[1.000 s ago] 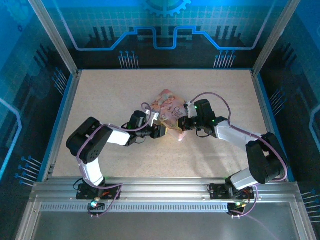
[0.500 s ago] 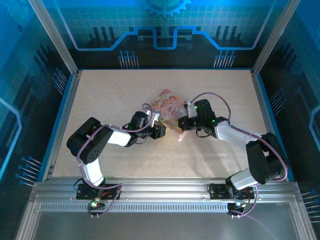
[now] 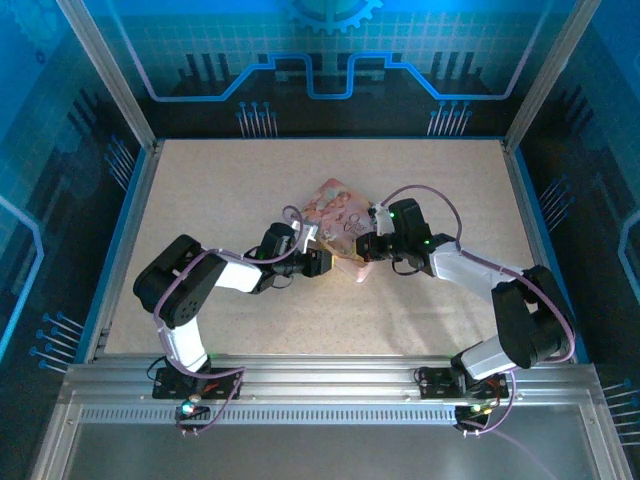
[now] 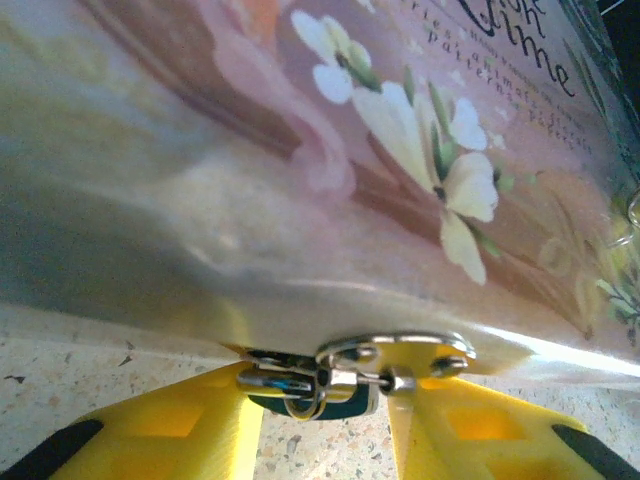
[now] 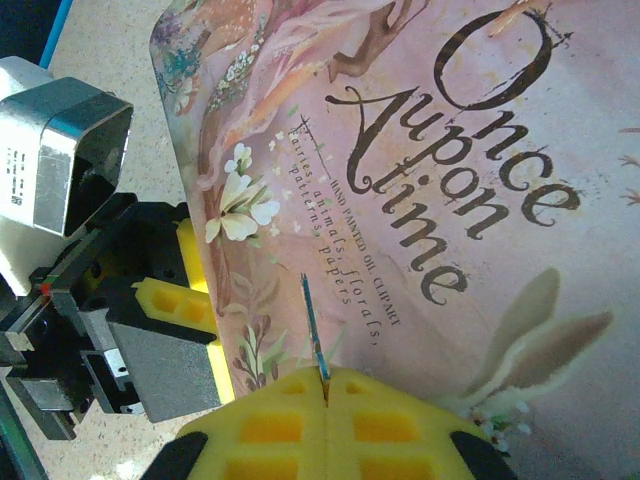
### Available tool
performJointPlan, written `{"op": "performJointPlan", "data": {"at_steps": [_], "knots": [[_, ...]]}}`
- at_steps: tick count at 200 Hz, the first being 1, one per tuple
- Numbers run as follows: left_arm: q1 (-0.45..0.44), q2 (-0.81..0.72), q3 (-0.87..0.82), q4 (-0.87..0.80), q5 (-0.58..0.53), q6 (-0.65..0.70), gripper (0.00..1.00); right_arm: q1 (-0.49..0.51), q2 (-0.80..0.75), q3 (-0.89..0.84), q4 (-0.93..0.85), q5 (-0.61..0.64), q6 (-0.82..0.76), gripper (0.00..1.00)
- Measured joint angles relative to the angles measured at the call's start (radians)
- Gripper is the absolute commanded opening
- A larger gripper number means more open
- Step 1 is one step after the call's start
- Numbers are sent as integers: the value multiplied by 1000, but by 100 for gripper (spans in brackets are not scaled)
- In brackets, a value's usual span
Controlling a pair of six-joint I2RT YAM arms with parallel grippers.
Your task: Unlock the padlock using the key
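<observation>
Over on the left, the left end effector sits low on the worktop, nosed right up to the near-left edge of the pink tin. Its yellow fingers are closing in on the padlock from both sides, but that's not a grip yet. The small bluish body is between them, hanging from the metal hasp at the tin's rim, just above the worktop. Across the flowered lid to the right, the key pokes out thin and edge-on. It's clamped in the right end effector, fingers squeezed together on it. The key's tip hangs over the lid's print, short of the tin's edge.
</observation>
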Motion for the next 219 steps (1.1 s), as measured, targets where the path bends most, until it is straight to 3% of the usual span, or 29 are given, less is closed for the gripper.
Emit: {"op": "performJointPlan", "data": {"at_steps": [77, 182, 219], "knots": [[0, 0, 0, 1, -18, -33, 33, 0, -15, -19, 15, 1, -1, 0], [-18, -27, 0, 0, -26, -84, 27, 1, -209, -155, 42, 40, -72, 0], [-31, -53, 0, -23, -35, -120, 25, 43, -302, -225, 60, 61, -122, 0]]}}
